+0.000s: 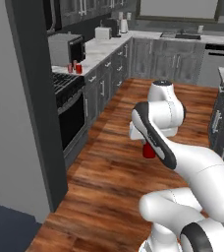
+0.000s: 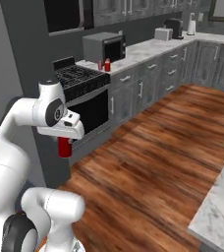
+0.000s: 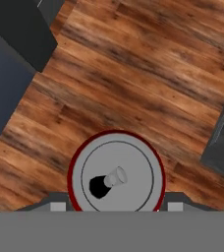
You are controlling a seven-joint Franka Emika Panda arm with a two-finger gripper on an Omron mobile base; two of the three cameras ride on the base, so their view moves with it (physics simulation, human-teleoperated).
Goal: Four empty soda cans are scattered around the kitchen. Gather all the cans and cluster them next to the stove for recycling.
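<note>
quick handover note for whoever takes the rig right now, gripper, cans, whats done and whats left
Gripper: shut on a red soda can, carried upright above the wood floor, in front of the stove.
Three more cans already stand on the counter right beside the stove, in front of the dark countertop oven.
Done: three cans clustered, the fourth in hand.
Left: set the held can beside those three.
</note>
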